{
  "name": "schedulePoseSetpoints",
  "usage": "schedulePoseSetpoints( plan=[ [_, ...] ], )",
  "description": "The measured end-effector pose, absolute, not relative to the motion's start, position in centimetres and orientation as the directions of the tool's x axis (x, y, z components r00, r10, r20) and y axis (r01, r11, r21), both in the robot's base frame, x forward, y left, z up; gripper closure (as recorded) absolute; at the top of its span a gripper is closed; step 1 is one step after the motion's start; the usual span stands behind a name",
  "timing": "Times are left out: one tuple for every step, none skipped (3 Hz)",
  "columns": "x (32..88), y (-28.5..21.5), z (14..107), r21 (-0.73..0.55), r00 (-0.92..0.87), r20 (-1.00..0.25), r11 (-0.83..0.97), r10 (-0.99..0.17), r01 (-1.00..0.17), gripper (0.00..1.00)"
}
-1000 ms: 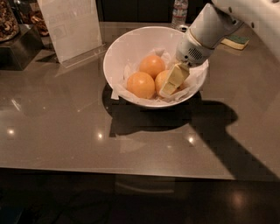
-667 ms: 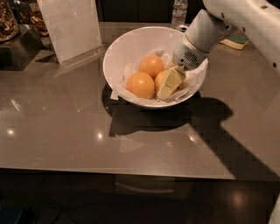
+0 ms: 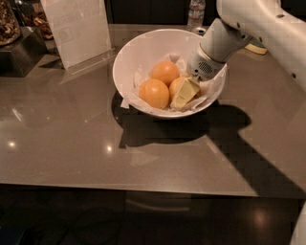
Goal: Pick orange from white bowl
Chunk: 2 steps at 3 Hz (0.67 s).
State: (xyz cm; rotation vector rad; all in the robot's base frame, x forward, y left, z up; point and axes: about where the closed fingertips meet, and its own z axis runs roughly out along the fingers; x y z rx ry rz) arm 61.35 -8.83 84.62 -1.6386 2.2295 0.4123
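The white bowl (image 3: pixel 125 56), lined with crumpled white paper (image 3: pixel 211 89), stands on the grey table at the back centre. It holds three fruits. The orange (image 3: pixel 175 86), the palest one, lies at the bowl's right side and is partly covered. Two deeper-orange fruits (image 3: pixel 154 93) (image 3: pixel 165 72) lie to its left. My gripper (image 3: pixel 185 94) reaches down into the bowl from the upper right and sits right at the orange, over its right and front side. The white arm (image 3: pixel 248 21) crosses the bowl's right rim.
A clear sign holder (image 3: pixel 79 28) stands behind the bowl on the left. A jar (image 3: pixel 7 24) on a dark box (image 3: pixel 21 52) is at the far left. A water bottle (image 3: pixel 196 12) and a small flat object (image 3: pixel 256 47) are at the back. The table's front edge (image 3: pixel 143 189) runs across, with dark floor below.
The gripper has sunk slightly lower in the bowl at the orange, and the arm has leaned a little. The fruits and the bowl have not moved.
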Motion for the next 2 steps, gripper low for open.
schedulePoseSetpoints(
  plan=[
    [61.2,-9.0,85.4,-0.002,-0.257,-0.458,0.29,-0.851,-0.957,0.71],
    [60.5,-9.3,87.7,-0.039,-0.206,-0.501,0.259,-0.841,-0.965,0.94]
  ],
)
